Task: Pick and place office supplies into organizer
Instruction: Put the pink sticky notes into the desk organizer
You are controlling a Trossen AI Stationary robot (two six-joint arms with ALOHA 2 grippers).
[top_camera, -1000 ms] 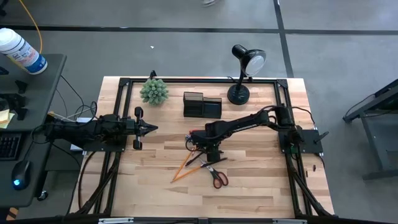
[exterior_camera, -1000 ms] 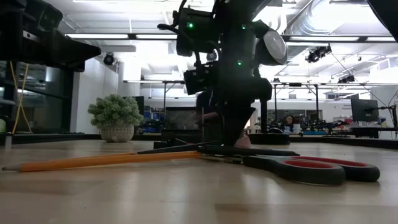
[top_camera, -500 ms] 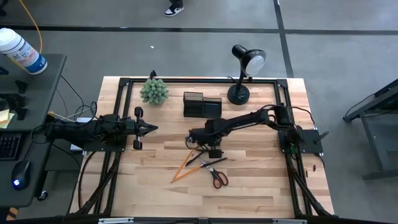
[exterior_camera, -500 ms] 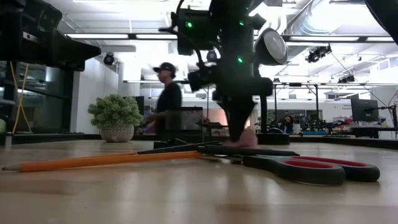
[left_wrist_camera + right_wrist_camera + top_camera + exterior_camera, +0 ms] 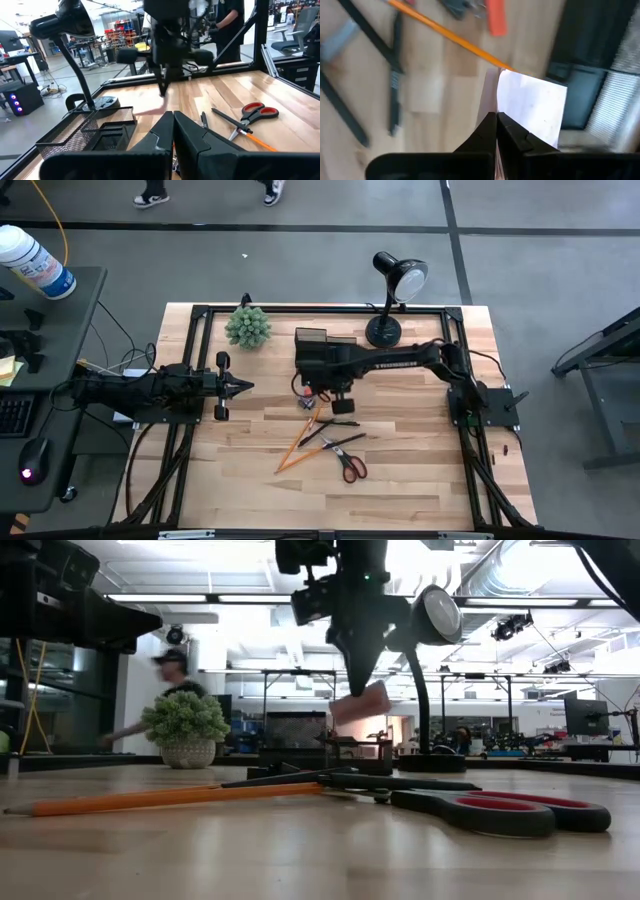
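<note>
Sticky pad (image 5: 360, 702) is pinched between the right gripper's (image 5: 318, 387) fingers (image 5: 496, 131), lifted clear of the table (image 5: 420, 480) and hanging tilted below the fingertips; in the right wrist view it sticks out past the tips, its pale face showing. Right gripper sits just in front of the organizer (image 5: 324, 348), near the table's back edge, fingers clamped on the pad. Organizer stands between the plant (image 5: 248, 326) and the lamp (image 5: 392, 290). Pencils (image 5: 296, 446), pen (image 5: 337, 442) and scissors (image 5: 348, 460) lie loose mid-table, closer to the front edge than the gripper; a small orange bit (image 5: 496, 19) lies on the wood by one pencil. Left gripper (image 5: 240, 386) is parked near the left edge, fingers together, holding nothing. A person (image 5: 165, 705) is in the room behind the plant.
</note>
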